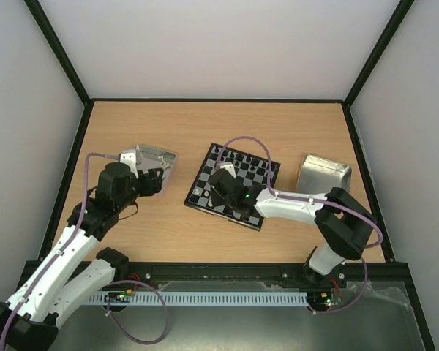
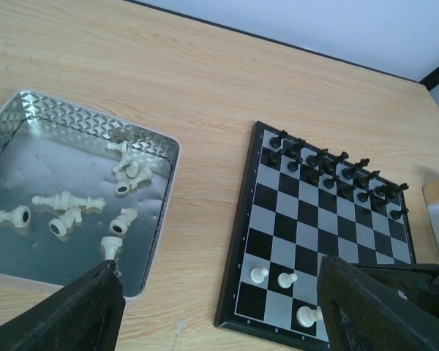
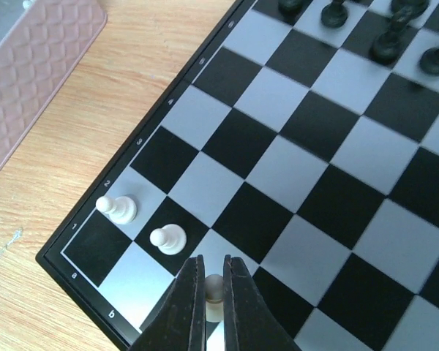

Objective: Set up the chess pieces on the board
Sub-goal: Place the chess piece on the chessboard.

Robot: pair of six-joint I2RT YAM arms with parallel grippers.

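Placing the white pawns: the right tool [image 3: 214, 269] pinches a pawn [image 3: 214, 289] over the seven-o'clock corner of the board [image 3: 300, 168], two placed pawns [image 3: 118, 208] at its ten o'clock; the likely next move is a centred release and straight lift; the left tool [image 2: 219, 281] hangs spread by the tray [image 2: 29, 157].

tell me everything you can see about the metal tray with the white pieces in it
The metal tray is a shallow, shiny rectangular tin with rounded corners, a thin rim and walls embossed with a diamond pattern. Its floor is smooth and reflective. It sits flat on the wooden table, left of the chessboard and apart from it. Several cream-white chess pieces lie toppled inside, scattered across the floor.
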